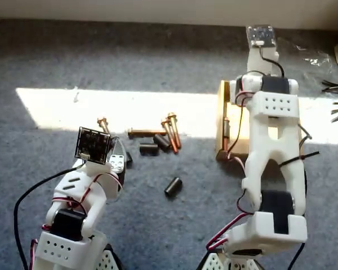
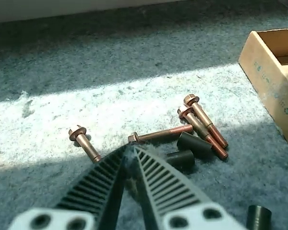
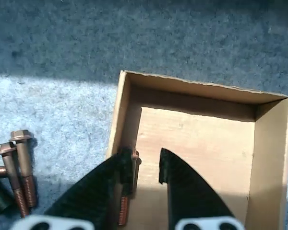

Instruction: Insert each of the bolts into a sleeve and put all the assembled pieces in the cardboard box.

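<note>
High view: the left pincer [image 1: 121, 158] sits low over the grey carpet [image 1: 45, 62]. The loose bolts [image 1: 170, 133] and sleeves [image 1: 149, 149] lie just beyond it, on the side of the cardboard box [image 1: 222, 112], so the left arm looks to be the nearer one for the next pick.

Left wrist view: its jaws are pressed together on nothing. The nearest bolt [image 2: 161, 134] lies just past the tips, long axis crosswise to them, head end closest.

Right wrist view: the right pincer [image 3: 143, 160] hangs parted over the box. One boxed bolt [image 3: 123, 211] lies inside against the wall, beside one finger; whether it wears a sleeve I cannot tell.
</note>
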You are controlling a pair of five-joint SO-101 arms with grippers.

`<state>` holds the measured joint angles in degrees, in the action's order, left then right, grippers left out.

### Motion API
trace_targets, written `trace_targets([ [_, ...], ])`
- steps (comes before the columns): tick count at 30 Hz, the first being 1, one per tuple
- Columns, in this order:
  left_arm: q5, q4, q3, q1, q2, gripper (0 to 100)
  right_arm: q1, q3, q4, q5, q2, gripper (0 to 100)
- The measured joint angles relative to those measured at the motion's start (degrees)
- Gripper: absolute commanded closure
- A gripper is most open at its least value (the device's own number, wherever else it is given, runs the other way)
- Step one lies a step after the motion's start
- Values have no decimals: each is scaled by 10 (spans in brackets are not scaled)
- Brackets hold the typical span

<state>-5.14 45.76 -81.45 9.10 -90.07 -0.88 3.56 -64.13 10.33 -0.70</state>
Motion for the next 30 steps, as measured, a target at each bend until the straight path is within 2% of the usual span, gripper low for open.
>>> trace_targets([
  [9, 0, 0, 0, -3, 0, 992, -67, -82, -41, 0, 156, 917],
  [20, 0, -23, -4, -89, 0, 993, -178, -201, -41, 0, 280, 917],
  [30, 0, -23, -4, -119, 0, 993, -184, -321, -34, 5, 367, 917],
])
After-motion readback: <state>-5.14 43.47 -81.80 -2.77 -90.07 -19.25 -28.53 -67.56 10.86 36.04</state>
